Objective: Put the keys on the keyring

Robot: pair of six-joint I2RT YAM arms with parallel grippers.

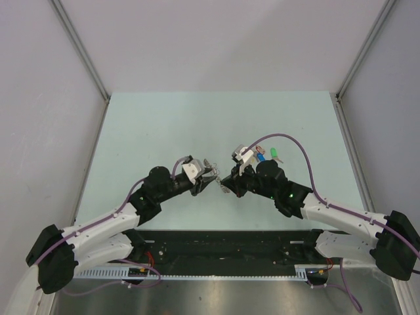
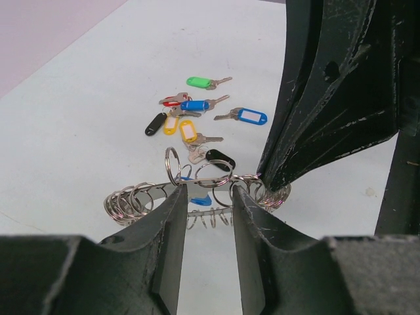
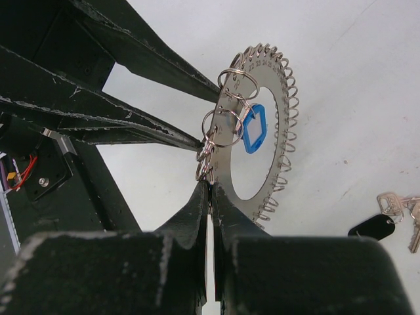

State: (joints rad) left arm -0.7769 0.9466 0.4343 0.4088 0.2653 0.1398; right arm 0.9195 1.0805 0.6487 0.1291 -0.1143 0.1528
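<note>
Fingers (image 2: 167, 249) of my left hand (image 2: 209, 195) are standing apart at the bottom of the left wrist view, with the keyring (image 2: 147, 190) crossing the gap edge-on, raised off the table (image 2: 85, 131). Whether those fingers are pressing on anything I cannot tell. Small wire loops (image 2: 172, 164) are crowding the rim and a blue tag (image 2: 201, 200) is hanging under it. My right hand (image 2: 270, 180) is coming in from the right, and the loose keys (image 2: 190, 121) are lying in a heap beyond.

From the right wrist, my right hand is clamping together on the ring's lower rim, the ring standing upright. I am judging the step to be threading a key onto a loop, so I am wanting the right hand bracing the ring dead steady while the left is working one loop only, easing rather than twisting.

From above, both hands are meeting tip to tip over the pale, smooth table, the heap lying just behind the right wrist, and plain grey walls (image 1: 59, 46) are closing in on three sides
</note>
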